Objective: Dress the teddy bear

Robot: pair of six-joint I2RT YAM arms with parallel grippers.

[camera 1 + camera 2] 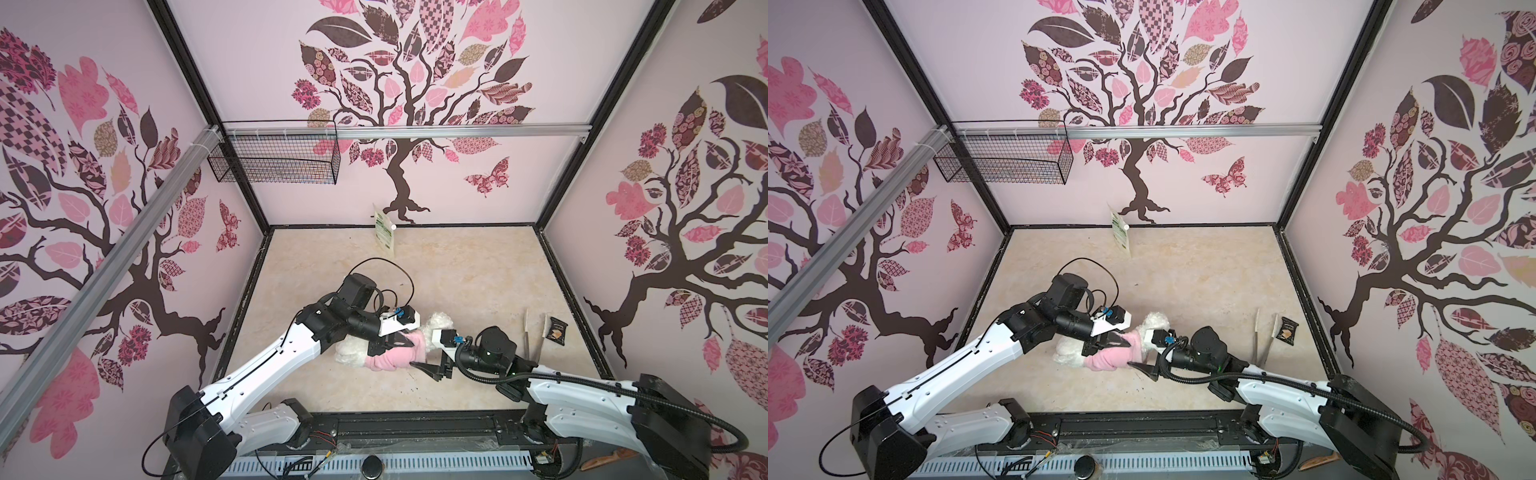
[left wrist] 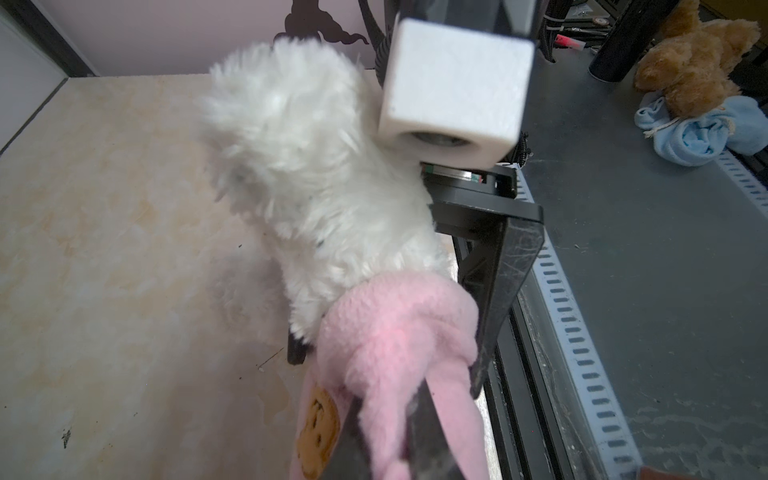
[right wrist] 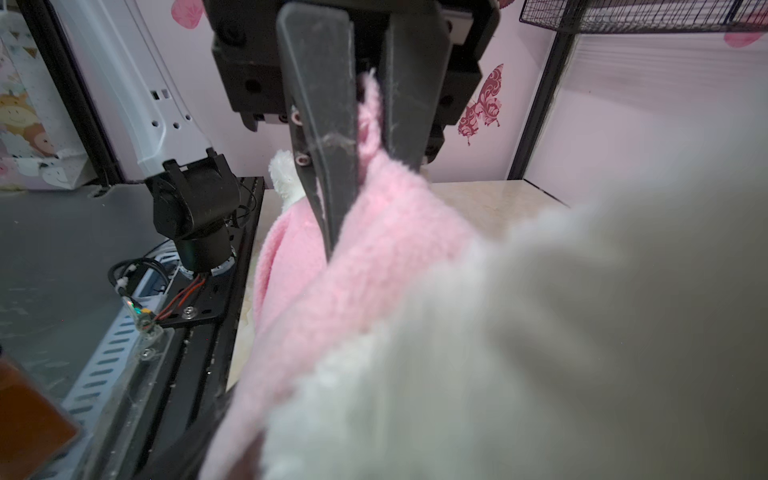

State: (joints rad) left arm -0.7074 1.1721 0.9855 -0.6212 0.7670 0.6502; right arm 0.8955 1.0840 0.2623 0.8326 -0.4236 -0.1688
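I judge the job about half done: the pink top wraps the teddy bear with its head bare, my left gripper clamped narrow on the cloth beside that head, my right gripper spread wide just beside the hem.

Left gripper fingers pinched together, right gripper fingers spread

Bare tabletop beyond; tongs crowd right.

You were in a lab test cell: framed booth, tree-decal walls, marble-look counter, wire basket.
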